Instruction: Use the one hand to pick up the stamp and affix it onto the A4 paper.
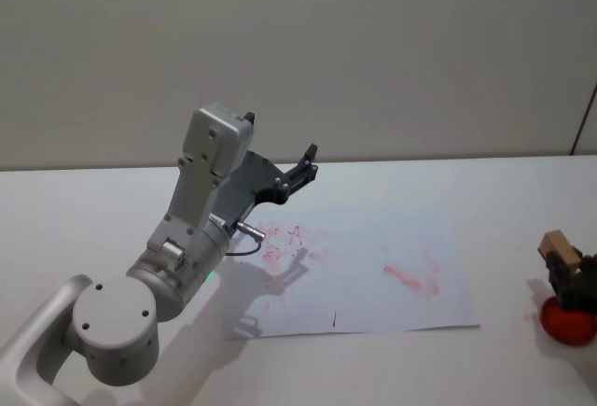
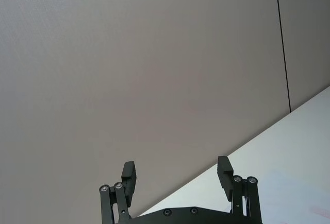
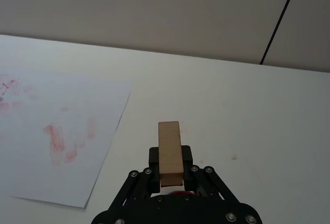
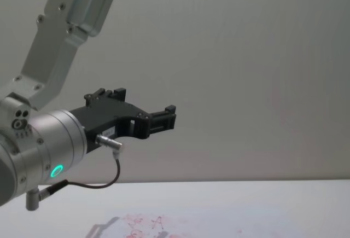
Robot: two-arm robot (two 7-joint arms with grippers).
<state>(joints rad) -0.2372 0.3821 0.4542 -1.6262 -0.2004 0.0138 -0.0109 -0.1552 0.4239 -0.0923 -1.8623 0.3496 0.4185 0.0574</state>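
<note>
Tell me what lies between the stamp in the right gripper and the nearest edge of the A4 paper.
Bare white table separates the stamp in the right gripper from the A4 paper, seen in the right wrist view.

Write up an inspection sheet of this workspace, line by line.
Surface: white table.
Job's things: A4 paper flat, red marks on it; stamp off the sheet, to its right, over a red object.
Clutter: nothing seen.
Grippers: right claw shut on the stamp; left claw open, raised above the sheet's left part.
Cables: dark cable looping from the left wrist.
Surroundings: plain grey wall.
</note>
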